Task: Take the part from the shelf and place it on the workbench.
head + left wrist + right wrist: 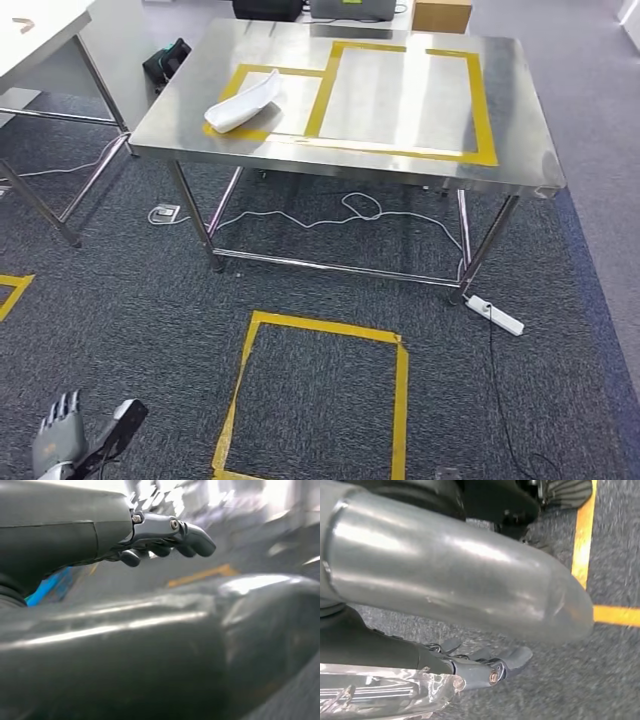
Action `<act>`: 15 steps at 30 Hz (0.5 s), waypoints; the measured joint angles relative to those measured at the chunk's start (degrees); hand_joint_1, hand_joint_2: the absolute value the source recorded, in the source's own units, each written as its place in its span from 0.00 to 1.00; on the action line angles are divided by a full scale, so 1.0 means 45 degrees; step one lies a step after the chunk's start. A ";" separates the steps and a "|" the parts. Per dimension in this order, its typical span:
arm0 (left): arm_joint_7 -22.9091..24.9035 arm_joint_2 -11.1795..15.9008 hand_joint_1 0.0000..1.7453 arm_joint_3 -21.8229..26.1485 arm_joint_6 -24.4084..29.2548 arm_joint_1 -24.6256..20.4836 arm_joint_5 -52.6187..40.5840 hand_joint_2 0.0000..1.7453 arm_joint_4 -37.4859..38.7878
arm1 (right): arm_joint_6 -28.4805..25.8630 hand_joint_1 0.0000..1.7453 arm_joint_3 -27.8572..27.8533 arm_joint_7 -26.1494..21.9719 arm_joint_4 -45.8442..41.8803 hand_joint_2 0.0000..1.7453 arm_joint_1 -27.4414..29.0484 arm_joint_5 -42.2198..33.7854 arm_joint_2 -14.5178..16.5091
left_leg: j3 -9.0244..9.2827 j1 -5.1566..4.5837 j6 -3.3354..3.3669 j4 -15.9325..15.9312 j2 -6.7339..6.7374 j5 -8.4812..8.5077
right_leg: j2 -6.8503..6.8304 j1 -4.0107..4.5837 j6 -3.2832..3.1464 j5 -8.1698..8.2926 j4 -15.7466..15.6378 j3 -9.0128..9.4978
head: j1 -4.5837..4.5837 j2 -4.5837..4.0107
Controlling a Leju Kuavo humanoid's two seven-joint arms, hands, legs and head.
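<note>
From the head view I've got the white curved plastic part (245,103) lying on the stainless steel workbench (521,130), resting across the near-left corner of the smaller yellow tape rectangle (240,72) on its top, so part of it overhangs the tape line rather than sitting square inside; I'd judge the placement done, if a bit sloppy against the marked zone. The larger yellow tape rectangle (483,100) beside it holds nothing. My left hand (64,432) hangs low at the bottom-left over the dark grey carpet (113,330), well apart from the bench, fingers spread and holding nothing, which fits an arm dropped to rest once the load is off. In the left wrist view the left hand's dark fingers (192,537) are loosely extended with nothing between them. In the right wrist view the right hand (486,667) points down at the carpet near the yellow tape square on the floor (398,400); fingers look loosely extended and empty too. That floor square in front of the bench looks like the standing mark. A white power strip (494,315) and a loose white cable (332,218) lie under the bench, a trip risk if I walk closer.
</note>
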 joint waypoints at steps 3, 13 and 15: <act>-0.0536 -0.0121 0.00 0.1275 -0.0093 0.0017 0.1466 0.00 0.0992 | -0.0107 0.00 -0.0114 -0.0026 0.0001 0.00 0.0065 -0.0056 0.0000 | -0.0516 0.0095 -0.0260 0.1867 -0.0009 -0.1888 | -0.0060 -0.0051 -0.0143 0.0440 -0.0010 -0.0403 | -0.0089 0.0000; 0.0593 -0.0754 0.00 0.4357 0.0006 0.0277 0.3057 0.00 0.2451 | -0.1092 0.00 -0.0391 0.0154 -0.0007 0.00 0.0127 0.0090 0.0038 | 0.1811 0.0409 -0.0233 0.0169 -0.0051 -0.1694 | -0.0184 -0.0207 0.0489 0.1123 0.0667 -0.1656 | -0.0134 0.0000; 0.1157 -0.0968 0.00 0.4777 0.0011 0.0398 0.2861 0.00 0.2461 | -0.1224 0.00 -0.0432 0.0200 -0.0006 0.00 0.0155 0.0100 0.0060 | 0.1707 0.0381 0.0066 0.0173 -0.0060 -0.1609 | -0.0183 -0.0271 0.0598 0.0923 0.0876 -0.1796 | -0.0113 0.0000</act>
